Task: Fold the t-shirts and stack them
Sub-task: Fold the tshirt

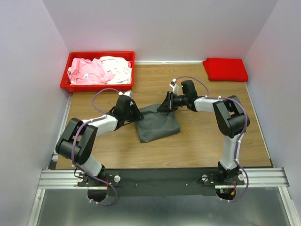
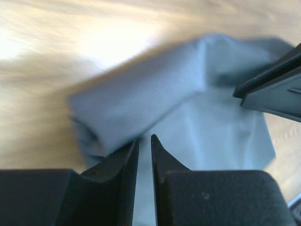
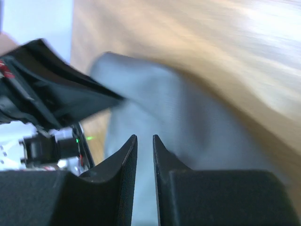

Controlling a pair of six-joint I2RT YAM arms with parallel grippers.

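**Two claws work a grey shirt point(image 1: 157, 123) at mid-desk point(image 1: 202, 136)**
Left claw point(image 2: 145, 139) and right claw point(image 3: 145, 139) each pinch the shirt's far edge, nearly closed on cloth. The edge would likely land straight if both lay it down level and together.

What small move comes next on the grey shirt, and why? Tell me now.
Probably straighten the far edge of the grey shirt, lay it flat and let go. The left pincer and right pincer sit at the two ends of that far edge, jaws nearly closed over cloth, though a grip is not certain. The shirt lies only partly folded on the table.
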